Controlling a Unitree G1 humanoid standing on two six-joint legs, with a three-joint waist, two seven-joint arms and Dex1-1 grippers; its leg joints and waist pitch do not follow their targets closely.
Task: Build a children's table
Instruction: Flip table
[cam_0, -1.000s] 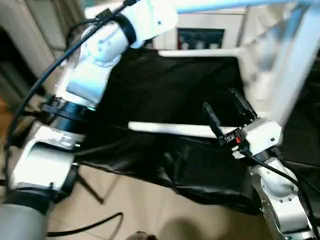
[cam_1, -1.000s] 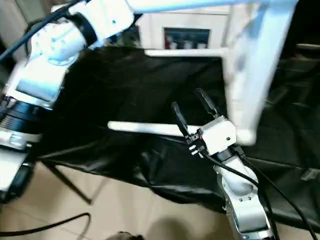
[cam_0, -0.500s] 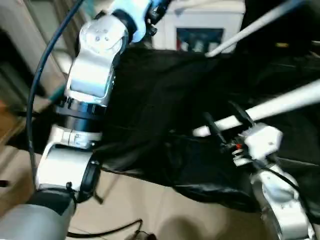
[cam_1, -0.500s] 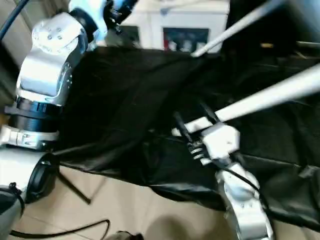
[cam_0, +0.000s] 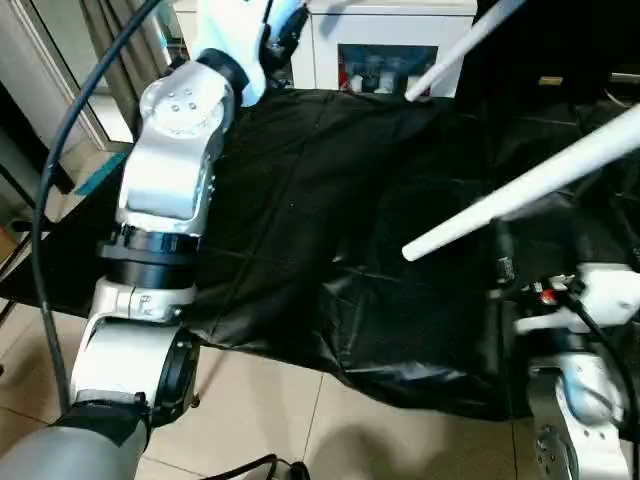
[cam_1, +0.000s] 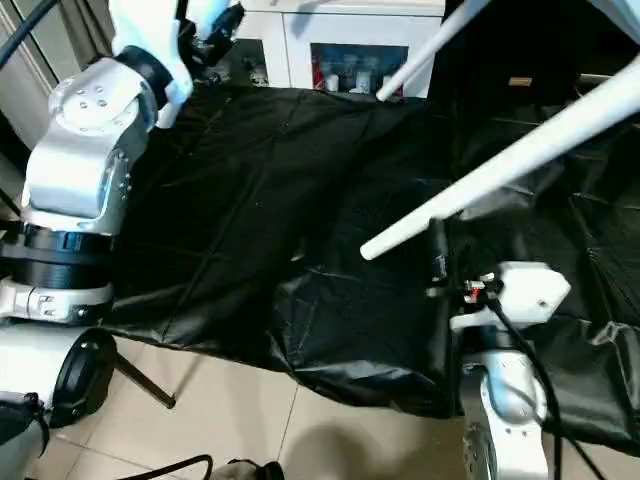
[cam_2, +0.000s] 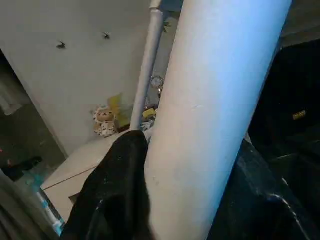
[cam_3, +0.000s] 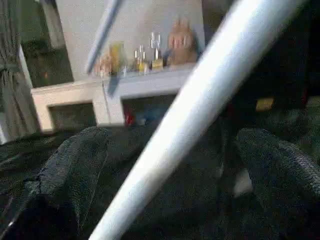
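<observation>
Above the black-draped surface (cam_0: 300, 200), a white tube leg (cam_0: 520, 190) of the children's table is slanting through the air, its free end (cam_1: 375, 246) hanging over the cloth near the front edge and its length rising away toward the right. A second white leg (cam_0: 460, 45) is angling up farther back, its lower end near the far edge of the cloth. In the left wrist view, a thick white leg (cam_2: 215, 115) is sitting between the black fingers (cam_2: 120, 195) of the left claw, which is closed around it at about half its spread. The left arm (cam_0: 170, 170) is reaching up and away along the left side of the surface. The right claw (cam_3: 165, 165) is standing wide, its fingers (cam_3: 75, 170) on either side of the slanting leg (cam_3: 200, 110) with a gap showing, so it is not gripping. In the head views the right wrist (cam_1: 520, 295) is sitting below the leg, to the right of its free end, at the front of the surface. Behind the cloth a white cabinet (cam_0: 390, 45) with glass doors is standing against the wall, and pale floor tiles (cam_0: 300, 400) are lying below
</observation>
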